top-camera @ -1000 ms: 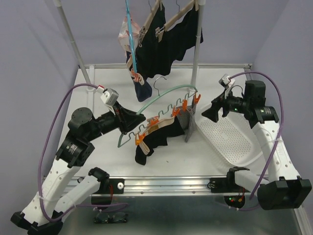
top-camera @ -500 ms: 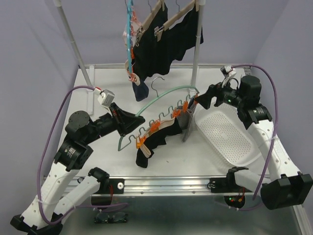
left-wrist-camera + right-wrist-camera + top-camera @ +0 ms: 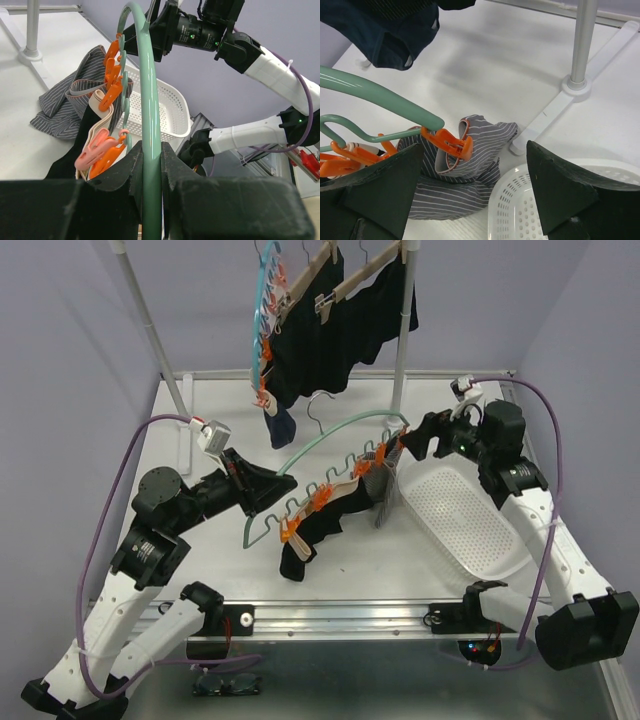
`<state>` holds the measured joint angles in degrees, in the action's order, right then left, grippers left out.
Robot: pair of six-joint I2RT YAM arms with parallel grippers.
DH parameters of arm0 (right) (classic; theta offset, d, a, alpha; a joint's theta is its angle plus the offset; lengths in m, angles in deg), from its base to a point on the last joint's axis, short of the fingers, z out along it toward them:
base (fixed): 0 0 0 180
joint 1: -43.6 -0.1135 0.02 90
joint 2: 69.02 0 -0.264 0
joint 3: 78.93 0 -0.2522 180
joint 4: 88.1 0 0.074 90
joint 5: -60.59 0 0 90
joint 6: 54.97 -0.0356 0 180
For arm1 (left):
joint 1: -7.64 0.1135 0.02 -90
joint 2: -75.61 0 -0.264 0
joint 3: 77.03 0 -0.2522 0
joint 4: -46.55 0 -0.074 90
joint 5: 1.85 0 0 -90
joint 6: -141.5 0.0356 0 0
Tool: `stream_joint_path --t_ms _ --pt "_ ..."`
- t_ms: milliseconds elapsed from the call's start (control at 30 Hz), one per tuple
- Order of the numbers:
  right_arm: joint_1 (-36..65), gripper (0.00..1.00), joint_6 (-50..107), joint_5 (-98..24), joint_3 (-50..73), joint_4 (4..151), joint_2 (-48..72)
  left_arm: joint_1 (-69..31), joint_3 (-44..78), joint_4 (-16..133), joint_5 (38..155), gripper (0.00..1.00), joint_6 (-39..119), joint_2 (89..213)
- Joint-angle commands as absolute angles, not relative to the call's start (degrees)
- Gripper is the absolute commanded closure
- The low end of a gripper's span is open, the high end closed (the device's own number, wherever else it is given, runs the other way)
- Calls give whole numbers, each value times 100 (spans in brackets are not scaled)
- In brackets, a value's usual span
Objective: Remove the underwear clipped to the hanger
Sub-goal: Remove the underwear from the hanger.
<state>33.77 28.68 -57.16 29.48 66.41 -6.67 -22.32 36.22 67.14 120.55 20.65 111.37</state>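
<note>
My left gripper (image 3: 150,160) is shut on the bar of the green hanger (image 3: 149,115), holding it tilted above the table (image 3: 330,435). Orange clips (image 3: 112,85) line its lower rail. A grey striped underwear (image 3: 470,165) hangs from the end clip (image 3: 451,144) and bunches on the table. A black underwear with a beige waistband (image 3: 325,525) is clipped further left. My right gripper (image 3: 475,185) stands open just above the striped underwear, its fingers (image 3: 385,185) on either side of the end clip and not touching it.
A white perforated basket (image 3: 470,530) lies at the right, under my right arm. A rack pole (image 3: 402,350) rises behind the hanger, its foot (image 3: 575,85) close to the striped cloth. More dark garments (image 3: 330,330) and a blue hanger (image 3: 262,320) hang from the rack.
My right gripper has shifted a little beside the hanger's end clip, its jaws narrowing slightly. The blue hanger on the rack has swung. My left gripper still holds the hanger.
</note>
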Motion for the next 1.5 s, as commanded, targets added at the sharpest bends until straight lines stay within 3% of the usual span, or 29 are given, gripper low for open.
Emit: stream_joint_path --t_ms 0,633,1000,1233,1467 --pt "3174 13 2870 -5464 3061 7180 -662 -2260 3542 5741 12093 100 1934 11032" --pt "2918 28 2457 -5139 3079 8033 -319 -2260 3700 5363 12067 100 1521 10936" --pt "2892 48 2369 -5130 3053 8279 -205 -2260 3727 5179 12075 100 1354 10944" --pt "2892 80 2430 -5191 3088 8306 -249 -2251 3744 5170 12076 100 1345 10927" --pt "2892 81 2623 -5270 3211 8288 -398 -2260 3797 5196 12032 100 1406 10900"
